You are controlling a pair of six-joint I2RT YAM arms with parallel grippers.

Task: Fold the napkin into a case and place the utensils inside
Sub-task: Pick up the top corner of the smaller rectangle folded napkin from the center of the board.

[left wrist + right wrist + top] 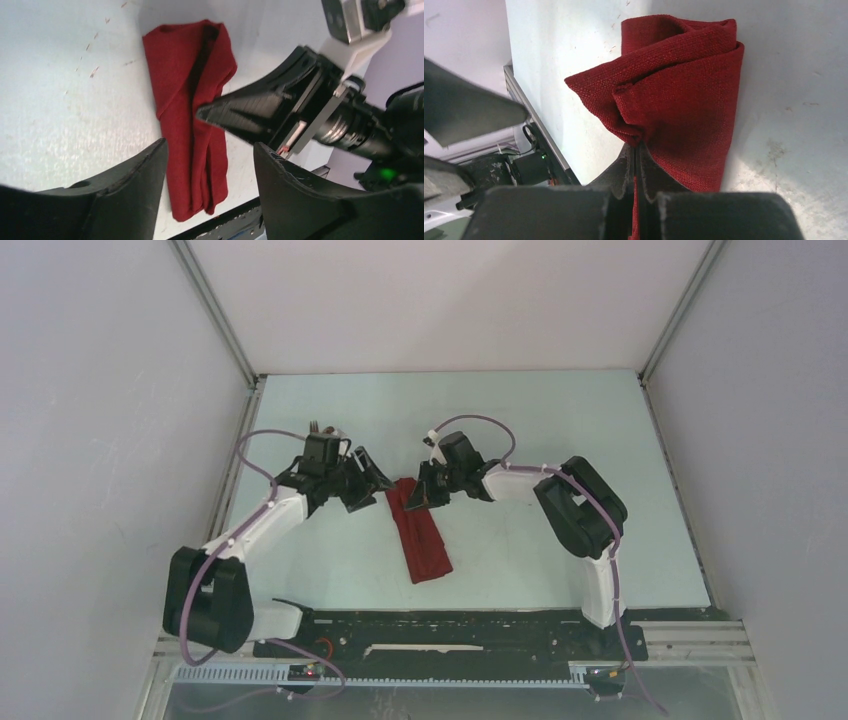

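The dark red napkin (425,540) lies folded as a narrow long case in the middle of the table, running from the far centre toward the near edge. My right gripper (415,498) is shut on a layer of cloth at the far end and holds it lifted, so the fabric (684,100) bunches above the closed tips (638,145). My left gripper (370,490) stands open just left of that end with nothing between its fingers (135,175). In the left wrist view the napkin (175,65) lies beyond them. A thin dark tip (316,425) shows behind the left wrist, perhaps the utensils.
White walls with aluminium rails (225,330) enclose the pale table (560,420) on the left, back and right. A black base plate (450,625) with both arm mounts runs along the near edge. The right arm's black body (300,110) reaches close to the left fingers.
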